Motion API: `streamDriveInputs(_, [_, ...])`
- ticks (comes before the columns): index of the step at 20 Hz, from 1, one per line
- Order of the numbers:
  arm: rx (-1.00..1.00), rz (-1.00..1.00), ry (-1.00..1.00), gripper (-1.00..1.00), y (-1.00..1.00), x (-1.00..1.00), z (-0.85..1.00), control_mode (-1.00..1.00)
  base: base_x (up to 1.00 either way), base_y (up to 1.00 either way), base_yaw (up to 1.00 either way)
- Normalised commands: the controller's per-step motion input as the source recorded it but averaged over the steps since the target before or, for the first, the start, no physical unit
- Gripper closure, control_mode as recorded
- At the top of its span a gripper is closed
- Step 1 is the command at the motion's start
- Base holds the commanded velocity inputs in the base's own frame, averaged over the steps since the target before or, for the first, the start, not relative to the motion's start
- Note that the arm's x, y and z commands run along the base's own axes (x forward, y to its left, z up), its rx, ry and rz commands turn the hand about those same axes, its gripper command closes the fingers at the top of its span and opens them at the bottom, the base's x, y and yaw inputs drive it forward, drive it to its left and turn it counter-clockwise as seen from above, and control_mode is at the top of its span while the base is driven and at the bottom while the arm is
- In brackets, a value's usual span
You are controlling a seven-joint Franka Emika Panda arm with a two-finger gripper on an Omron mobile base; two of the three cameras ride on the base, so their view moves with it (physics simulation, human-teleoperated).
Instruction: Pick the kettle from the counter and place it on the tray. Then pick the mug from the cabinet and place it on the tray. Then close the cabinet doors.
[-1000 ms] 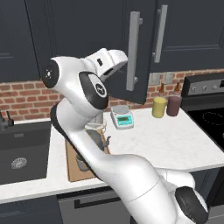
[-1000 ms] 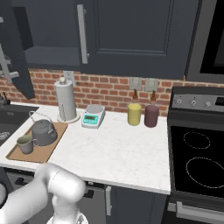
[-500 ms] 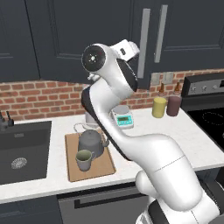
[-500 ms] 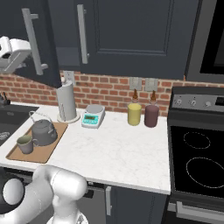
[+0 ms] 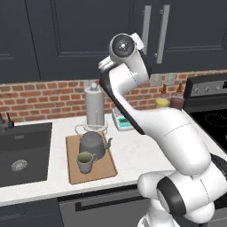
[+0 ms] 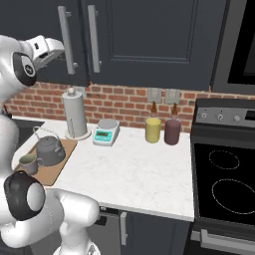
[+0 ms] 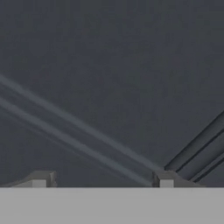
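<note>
Kettle (image 5: 92, 142), lower centre of left base view: dark grey metal, dull sheen, thin wire handle. Mug (image 5: 85, 161) beside it: matt greyish ceramic look, greenish inside. Tray (image 5: 107, 169): pale brown wood, smooth, unvarnished look. Counter (image 6: 134, 169): white marble-like stone, faint speckle, smooth. Cabinet doors (image 6: 149, 40), upper frame: flat matt navy-grey panels, brushed silver bar handles (image 6: 92, 37). Wall (image 6: 124, 102): rough red brick. Tall cylinder (image 6: 74, 113): silvery, satin. Stove top (image 6: 226, 184): glossy black glass.
</note>
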Motion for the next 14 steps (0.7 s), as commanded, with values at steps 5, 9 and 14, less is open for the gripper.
streamDriveInputs(5, [0.08, 0.16, 0.00, -1.00, -0.32, 0.83, 0.00, -1.00, 0.00, 0.00, 0.00])
streamDriveInputs(9, [0.05, 0.14, 0.00, -1.00, -0.22, 0.78, 0.00, -1.00, 0.00, 0.00, 0.00])
streamDriveInputs(14, [0.04, 0.11, 0.00, -1.00, -0.19, 0.67, 0.00, -1.00, 0.00, 0.00, 0.00])
